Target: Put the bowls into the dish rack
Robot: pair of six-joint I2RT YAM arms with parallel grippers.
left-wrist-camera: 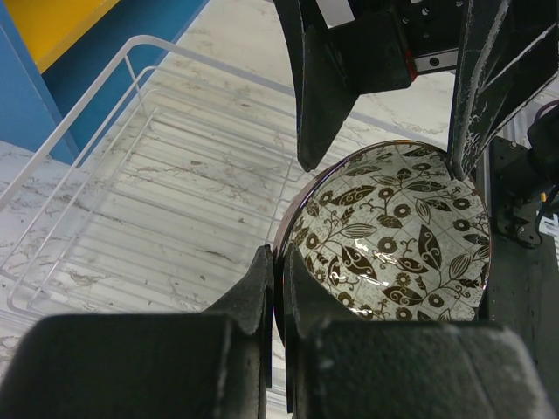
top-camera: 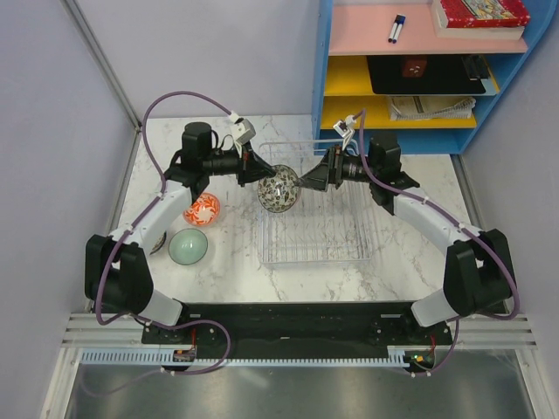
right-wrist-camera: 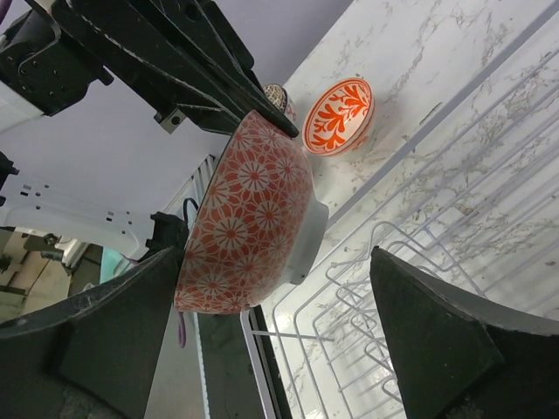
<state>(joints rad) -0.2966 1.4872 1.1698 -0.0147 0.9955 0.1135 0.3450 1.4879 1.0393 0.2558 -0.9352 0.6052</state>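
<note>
Black fingers (left-wrist-camera: 249, 301) of the left hand (top-camera: 262, 175) are closed on the near rim of the flowered bowl (left-wrist-camera: 393, 236), which has brown leaves inside and orange blossoms outside and is held on edge in the air. The right hand (top-camera: 307, 181) is spread wide, one finger to each side of the bowl's far rim; contact cannot be confirmed.

The bowl hangs above the left side of the dish rack (top-camera: 323, 231), and no bowl shows inside the rack. On the counter (top-camera: 231, 271) left of the rack lie a red-patterned bowl (top-camera: 203, 209), upright, and a pale green bowl (top-camera: 188, 246), upright and near it.

Judged step: a hand-over or a placing of the held bowl.

Risks:
- The pinch on a thin rim may let the bowl pivot or slip.
- If the left hand lets go before the right closes, the bowl could drop onto the wire and chip, or roll over the low side.
- The two hands are close enough to collide.
</note>
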